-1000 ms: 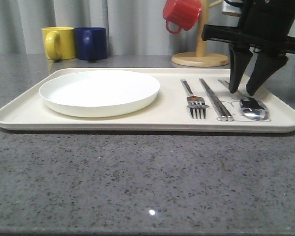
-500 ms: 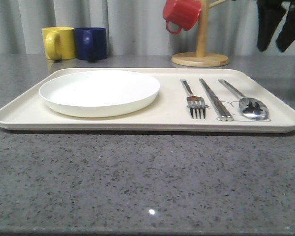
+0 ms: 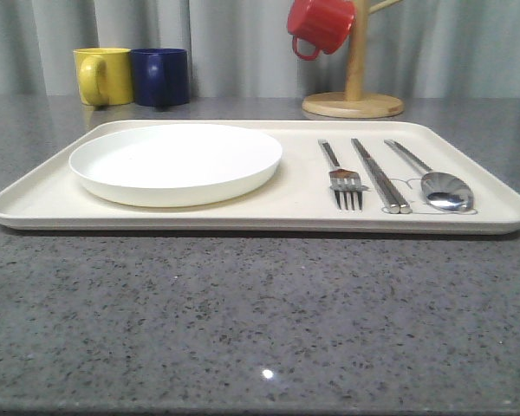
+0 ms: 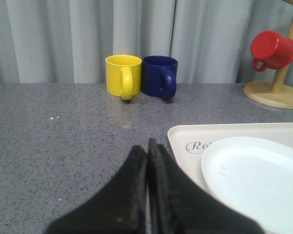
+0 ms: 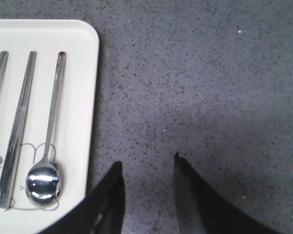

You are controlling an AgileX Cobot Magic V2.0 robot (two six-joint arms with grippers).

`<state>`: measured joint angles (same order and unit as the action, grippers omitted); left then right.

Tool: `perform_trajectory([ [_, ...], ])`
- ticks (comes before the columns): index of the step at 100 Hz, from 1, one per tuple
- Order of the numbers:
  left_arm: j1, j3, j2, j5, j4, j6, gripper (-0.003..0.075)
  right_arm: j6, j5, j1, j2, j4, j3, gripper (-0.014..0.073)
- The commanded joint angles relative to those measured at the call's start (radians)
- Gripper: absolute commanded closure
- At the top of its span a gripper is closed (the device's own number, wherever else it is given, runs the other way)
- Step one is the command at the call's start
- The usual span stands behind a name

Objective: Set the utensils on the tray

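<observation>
With the fork, chopsticks and spoon lying side by side at the tray's right end, placing looks finished, leaving only retreat: left gripper jaws together, right gripper jaws apart over bare counter.

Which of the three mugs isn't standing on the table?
The red mug. It hangs tilted on the wooden mug tree, while the yellow mug and blue mug stand upright side by side.

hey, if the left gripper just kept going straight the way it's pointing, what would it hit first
Probably the yellow mug, with the blue mug right beside it. The shut left gripper points at them over bare grey table; depth is hard to judge, so it could meet the tabletop first.
</observation>
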<state>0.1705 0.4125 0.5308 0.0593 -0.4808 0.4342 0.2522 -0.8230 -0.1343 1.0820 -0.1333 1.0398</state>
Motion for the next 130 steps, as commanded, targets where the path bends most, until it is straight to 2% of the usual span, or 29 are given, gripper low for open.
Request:
perform_trajectory([
  [1,0.008,0.029,0.006,-0.069,-0.004,-0.004,0.0738,-0.01,0.118,0.007,-0.137,-0.028,-0.076,0.0326],
  [15,0.008,0.029,0.006,-0.069,-0.004,-0.004,0.0738,-0.01,0.179,0.007,-0.308,-0.03,-0.217,0.0334],
  [22,0.008,0.029,0.006,-0.069,-0.004,-0.004,0.0738,-0.01,0.195,0.007,-0.392,-0.031,-0.274,0.0378],
  [46,0.008,0.029,0.006,-0.069,-0.004,-0.004,0.0738,-0.01,0.26,0.007,-0.622,-0.053,-0.406,0.0669],
  [61,0.008,0.029,0.006,-0.069,-0.004,-0.004,0.0738,-0.01,0.283,0.007,-0.679,-0.056,-0.432,0.0662],
  [113,0.008,0.029,0.006,-0.069,-0.004,-0.004,0.0738,-0.01,0.284,0.007,-0.679,-0.056,-0.432,0.0662],
  [130,0.008,0.029,0.006,-0.069,-0.004,-0.004,0.0738,-0.01,0.336,0.01,-0.684,-0.066,-0.46,0.0662],
])
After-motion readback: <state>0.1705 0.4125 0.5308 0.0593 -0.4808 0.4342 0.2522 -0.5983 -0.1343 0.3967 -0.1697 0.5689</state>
